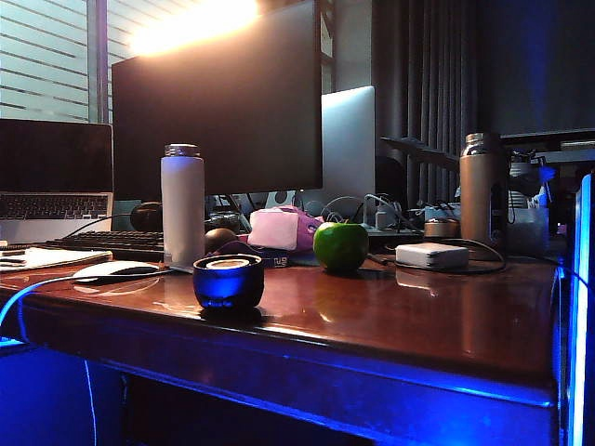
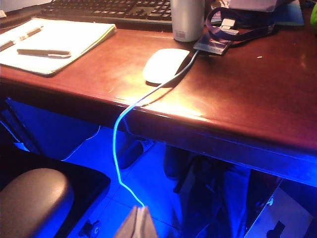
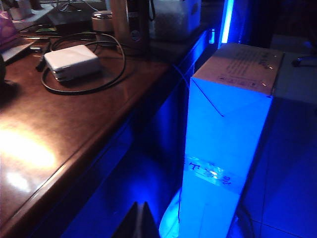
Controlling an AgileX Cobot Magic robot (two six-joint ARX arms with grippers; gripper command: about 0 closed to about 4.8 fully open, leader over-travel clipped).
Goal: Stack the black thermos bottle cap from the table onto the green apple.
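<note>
The black thermos bottle cap (image 1: 228, 281) stands upright near the front edge of the glossy reddish-brown table (image 1: 390, 316), open side up with a pale inner rim. The green apple (image 1: 340, 246) sits further back, to the cap's right, apart from it. A sliver of the apple (image 2: 314, 19) shows in the left wrist view. My left gripper (image 2: 140, 210) hangs shut and empty above table height, out past the table's front edge, off its left part. My right gripper (image 3: 141, 206) is shut and empty too, above table height by the table's right end. Neither gripper shows in the exterior view.
A tall white thermos (image 1: 183, 206) stands behind the cap, with a white mouse (image 2: 165, 65) and its cable, a notepad with pen (image 2: 52, 39) and a keyboard (image 1: 112, 243) to the left. A white charger (image 3: 72, 61) with cable and a bronze bottle (image 1: 482, 190) sit right. A cardboard box (image 3: 225, 144) stands on the floor.
</note>
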